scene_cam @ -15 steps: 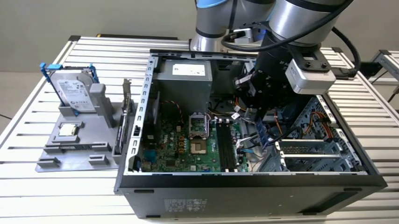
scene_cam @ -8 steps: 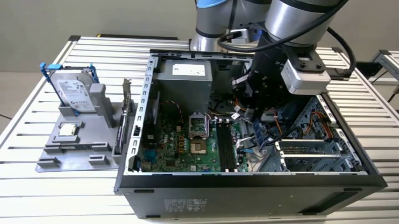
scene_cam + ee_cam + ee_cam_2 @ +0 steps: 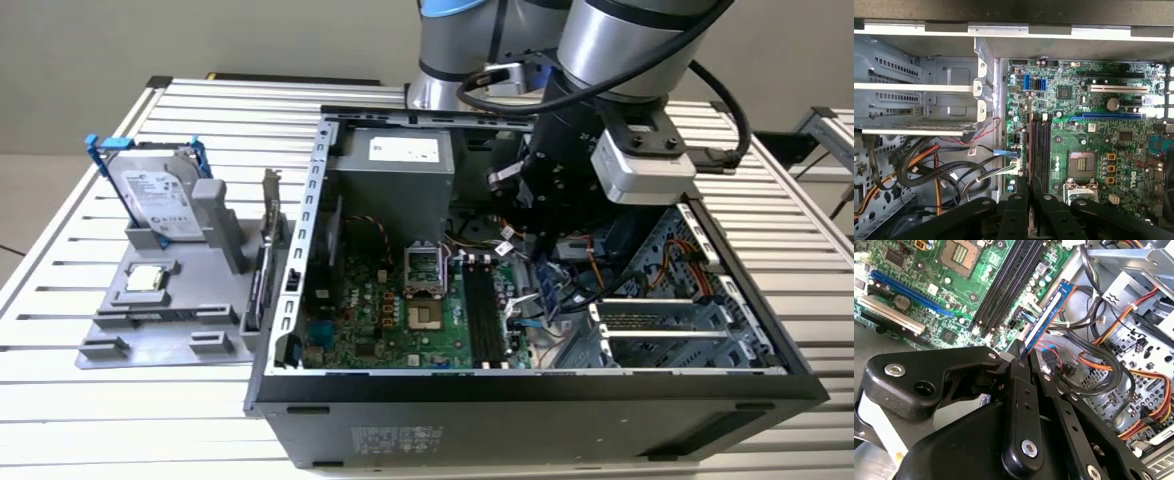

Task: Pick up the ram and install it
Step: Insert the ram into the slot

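Blue-edged ram [image 3: 1046, 315] is clamped edge-on in the jaws of the gripper [image 3: 1026, 357], hanging over the cables beside the slots [image 3: 1040, 142]. Looks like the install step; seating needs careful lining up first.

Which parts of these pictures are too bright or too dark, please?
In the second wrist view, the white edge beside the end effector is washed out. In the first wrist view, the case rim glares. In the exterior view, the arm darkens the case below it.
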`<state>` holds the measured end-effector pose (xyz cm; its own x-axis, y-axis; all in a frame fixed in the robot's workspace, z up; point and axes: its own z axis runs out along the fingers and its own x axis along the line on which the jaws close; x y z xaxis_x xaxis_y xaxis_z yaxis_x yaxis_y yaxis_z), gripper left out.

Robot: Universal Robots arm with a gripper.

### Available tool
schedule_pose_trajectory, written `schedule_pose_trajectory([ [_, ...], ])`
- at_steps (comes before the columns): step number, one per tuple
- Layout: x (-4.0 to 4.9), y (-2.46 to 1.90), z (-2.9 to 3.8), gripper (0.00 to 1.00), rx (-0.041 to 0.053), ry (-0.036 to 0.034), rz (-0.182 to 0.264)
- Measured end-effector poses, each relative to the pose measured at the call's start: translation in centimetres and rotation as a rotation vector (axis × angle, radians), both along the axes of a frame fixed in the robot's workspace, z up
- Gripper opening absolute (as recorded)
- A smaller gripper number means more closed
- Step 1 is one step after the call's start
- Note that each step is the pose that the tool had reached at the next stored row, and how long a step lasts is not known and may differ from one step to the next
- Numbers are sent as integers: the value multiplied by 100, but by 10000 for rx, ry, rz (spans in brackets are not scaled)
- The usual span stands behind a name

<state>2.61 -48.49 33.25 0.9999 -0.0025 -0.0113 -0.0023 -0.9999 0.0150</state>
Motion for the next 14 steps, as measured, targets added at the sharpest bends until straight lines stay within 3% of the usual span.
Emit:
schedule_pose_trajectory([
  [14, -66, 1, -32, 0, -1, 0, 0],
])
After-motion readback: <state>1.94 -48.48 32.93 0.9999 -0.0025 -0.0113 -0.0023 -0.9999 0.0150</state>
